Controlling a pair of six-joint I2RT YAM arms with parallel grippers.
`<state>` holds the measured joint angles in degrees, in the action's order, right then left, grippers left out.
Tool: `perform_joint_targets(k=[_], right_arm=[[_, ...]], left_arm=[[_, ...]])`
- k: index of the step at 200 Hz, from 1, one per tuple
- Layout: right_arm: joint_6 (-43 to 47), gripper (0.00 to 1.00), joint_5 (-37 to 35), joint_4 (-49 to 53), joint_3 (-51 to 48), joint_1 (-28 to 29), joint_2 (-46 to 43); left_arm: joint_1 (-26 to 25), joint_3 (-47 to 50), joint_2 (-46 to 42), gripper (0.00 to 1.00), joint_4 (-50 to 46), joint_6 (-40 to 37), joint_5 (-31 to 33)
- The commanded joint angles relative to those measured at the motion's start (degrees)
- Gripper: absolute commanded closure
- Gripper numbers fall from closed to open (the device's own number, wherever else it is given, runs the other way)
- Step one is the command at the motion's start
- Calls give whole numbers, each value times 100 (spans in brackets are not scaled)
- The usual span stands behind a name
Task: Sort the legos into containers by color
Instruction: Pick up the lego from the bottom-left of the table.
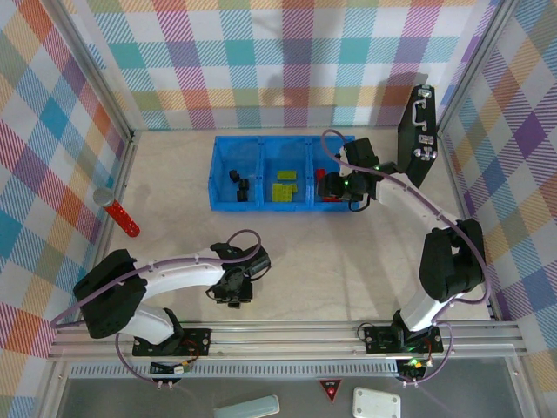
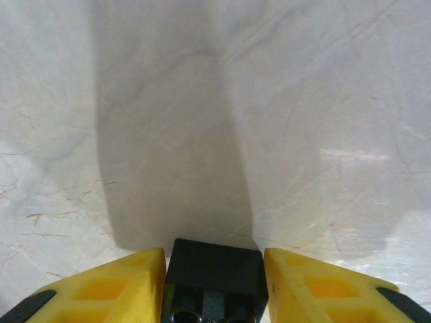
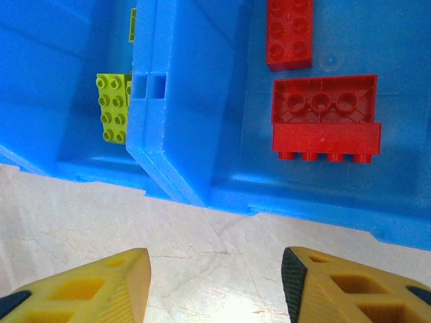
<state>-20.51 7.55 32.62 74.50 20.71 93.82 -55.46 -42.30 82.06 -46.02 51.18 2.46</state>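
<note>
The left gripper [image 1: 235,294] sits low over the bare table [image 1: 348,261], well short of the blue tray [image 1: 261,205], and from above its dark body covers whatever lies between its tips. The left wrist view settles that: the yellow fingers [image 2: 108,289] are drawn in narrow against both sides of a black brick [image 2: 214,272], whose lower part is cut off by the frame edge. Whether the brick rests on the table or hangs just above it cannot be told. The right gripper [image 1: 331,187] hangs over the near wall of the tray's right compartment and hides most of its contents in the overhead view, leaving a sliver of red at the wall. The right wrist view opens that compartment up: three red bricks [image 3: 323,114] lie inside, one studs-up and cropped by the top edge, another upside down with its hollow underside showing, the third tipped on its side. That gripper's fingers stand apart with nothing between them. A lime-green brick [image 3: 113,108] in the middle compartment is half hidden behind the divider. From above, the black bricks [image 1: 237,181] in the left compartment are too small to count surely. A red cylinder [image 1: 122,218] lies at the table's left and a black case [image 1: 418,135] stands at the far right — both well apart from the tray.
</note>
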Motion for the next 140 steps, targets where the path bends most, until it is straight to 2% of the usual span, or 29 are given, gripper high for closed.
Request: perform_joint_targets(k=[1,76,140], right_arm=[[30,44,-8,95,-109,34,-223],[37,44,-61,216,-194,38,-480],[31,44,-223,401,-473,34,-928]], left_arm=[[-79,-172,30,61,-187,94,-26],[-79,-489,-60,63,-282,27,86],[49,-1325,408,63,-469,-483,238]])
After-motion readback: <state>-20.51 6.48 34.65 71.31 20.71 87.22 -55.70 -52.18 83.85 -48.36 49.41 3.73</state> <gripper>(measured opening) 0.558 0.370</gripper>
